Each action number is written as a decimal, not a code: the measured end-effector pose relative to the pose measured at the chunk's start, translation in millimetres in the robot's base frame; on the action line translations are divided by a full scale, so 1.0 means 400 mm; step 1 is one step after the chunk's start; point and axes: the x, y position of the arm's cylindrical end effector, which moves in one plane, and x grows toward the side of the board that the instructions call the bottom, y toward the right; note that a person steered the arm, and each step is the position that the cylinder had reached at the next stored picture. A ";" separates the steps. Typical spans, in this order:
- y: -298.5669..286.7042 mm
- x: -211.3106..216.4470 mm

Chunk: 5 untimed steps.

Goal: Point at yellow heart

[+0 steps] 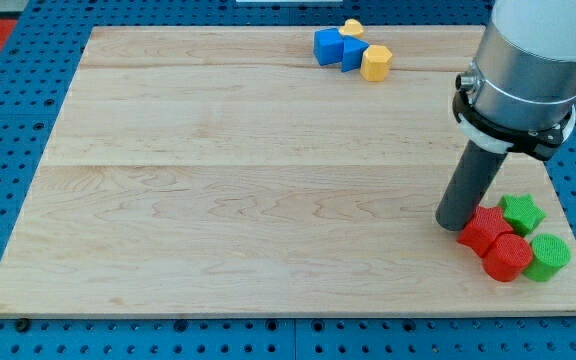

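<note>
The yellow heart (pixel 352 28) lies at the view's top, right of centre, just behind two blue blocks: a blue cube (pixel 328 45) and a second blue block (pixel 354 53). A yellow hexagon-like block (pixel 376 62) touches that second blue block on its right. My tip (pixel 456 224) is at the view's lower right, far below the yellow heart. It stands right against the left side of a red star (pixel 483 229).
At the lower right, a red cylinder (pixel 508 257), a green star (pixel 521 213) and a green cylinder (pixel 547 257) cluster with the red star near the wooden board's (pixel 218 180) right edge. The arm's grey body (pixel 528 60) rises at the upper right.
</note>
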 end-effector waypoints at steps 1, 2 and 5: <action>-0.131 -0.055; -0.221 -0.242; -0.045 -0.800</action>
